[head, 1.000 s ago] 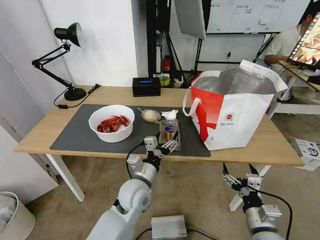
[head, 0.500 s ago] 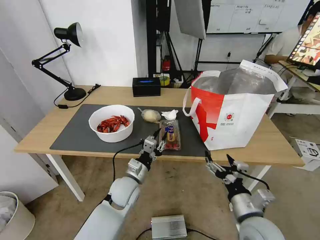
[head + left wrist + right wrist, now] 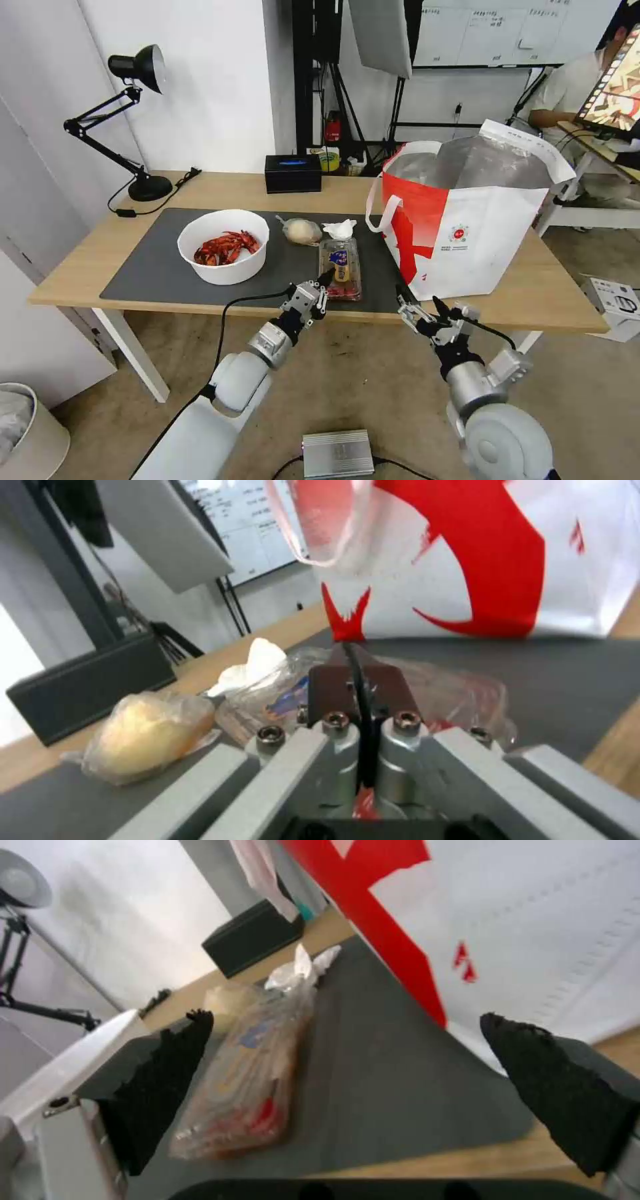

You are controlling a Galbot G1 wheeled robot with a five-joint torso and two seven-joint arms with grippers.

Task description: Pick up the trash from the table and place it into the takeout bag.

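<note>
Left gripper [image 3: 323, 285], head view: fingers pressed together, tip at the near end of the clear clamshell tray [image 3: 341, 268], nothing visibly held; half a second back it stood open at the tray's left edge, so it has closed and sunk a little; right gripper [image 3: 421, 308] has come up from below the table [image 3: 80, 267] edge to just before the takeout bag [image 3: 467, 227], jaws spread and empty; beyond the left tool lie the crumpled tissue [image 3: 339, 229] and small bag with beige lump [image 3: 302, 231], the white bowl [image 3: 223, 246] off to its left; left wrist view: closed fingers [image 3: 360, 680] lie against the tray's near side; tissue and lump just past it; right wrist view: both pads [image 3: 160, 1080] wide apart, tray ahead between them; judgement: a two-arm approach on the tray, pickup not yet made, nothing bagged.
</note>
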